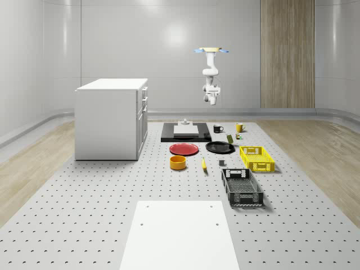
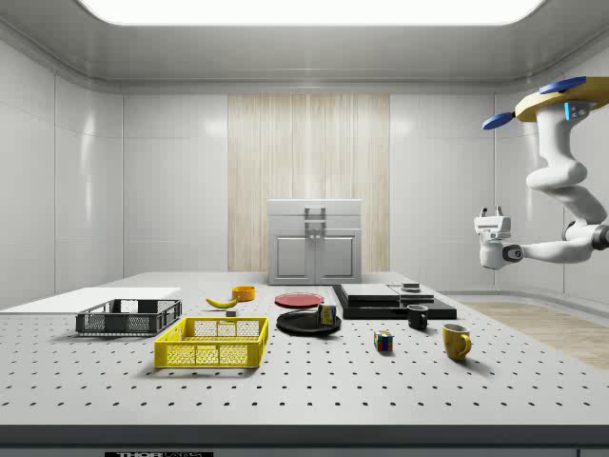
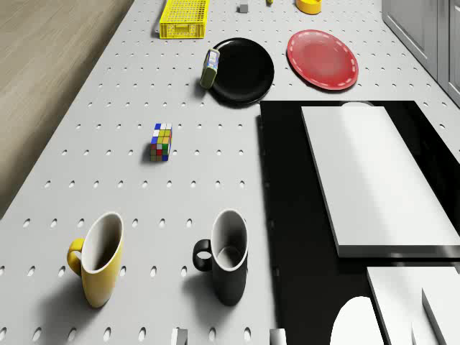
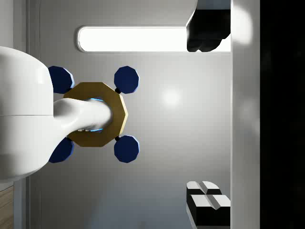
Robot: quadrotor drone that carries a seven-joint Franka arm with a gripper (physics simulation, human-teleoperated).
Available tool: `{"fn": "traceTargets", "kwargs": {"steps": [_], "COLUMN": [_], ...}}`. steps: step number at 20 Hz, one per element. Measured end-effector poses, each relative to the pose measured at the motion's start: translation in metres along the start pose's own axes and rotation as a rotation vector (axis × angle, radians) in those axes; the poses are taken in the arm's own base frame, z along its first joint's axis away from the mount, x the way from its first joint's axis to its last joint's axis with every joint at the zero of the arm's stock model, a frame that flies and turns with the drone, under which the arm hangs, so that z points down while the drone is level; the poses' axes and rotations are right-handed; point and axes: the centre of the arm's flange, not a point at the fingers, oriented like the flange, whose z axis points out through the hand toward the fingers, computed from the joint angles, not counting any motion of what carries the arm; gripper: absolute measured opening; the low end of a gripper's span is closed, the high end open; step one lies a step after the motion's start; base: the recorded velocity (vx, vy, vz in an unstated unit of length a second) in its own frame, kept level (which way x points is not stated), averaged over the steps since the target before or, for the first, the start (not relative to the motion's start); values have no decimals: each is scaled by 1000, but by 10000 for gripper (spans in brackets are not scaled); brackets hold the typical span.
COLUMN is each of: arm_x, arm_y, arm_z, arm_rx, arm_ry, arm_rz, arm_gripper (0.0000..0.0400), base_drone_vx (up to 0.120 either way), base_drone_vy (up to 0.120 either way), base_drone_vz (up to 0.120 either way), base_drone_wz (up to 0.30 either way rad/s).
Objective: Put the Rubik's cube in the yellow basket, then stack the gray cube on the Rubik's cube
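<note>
Drone hovering high beyond table's far end, claw empty, finger gap unclear, Rubik's cube on table

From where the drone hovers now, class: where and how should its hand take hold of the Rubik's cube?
Grip the Rubik's cube across two opposite flat side faces, coming straight down from above. It sits flat on the table with open space all round; the yellow mug and black mug stand apart from it. The hand hangs high, so a vertical descent looks simplest.
</note>
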Motion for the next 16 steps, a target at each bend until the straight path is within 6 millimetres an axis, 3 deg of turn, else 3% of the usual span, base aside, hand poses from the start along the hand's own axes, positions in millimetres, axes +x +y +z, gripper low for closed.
{"fn": "traceTargets", "kwargs": {"steps": [9, 16], "arm_x": [-2, 0], "arm_y": [2, 0], "arm_z": [-61, -85], "arm_rx": [5, 9], "arm_ry": [5, 9], "arm_rz": [0, 0], "arm_gripper": [400, 400], "base_drone_vx": [0, 0], "base_drone_vy": [0, 0], "base_drone_vz": [0, 0], "base_drone_wz": [0, 0]}}
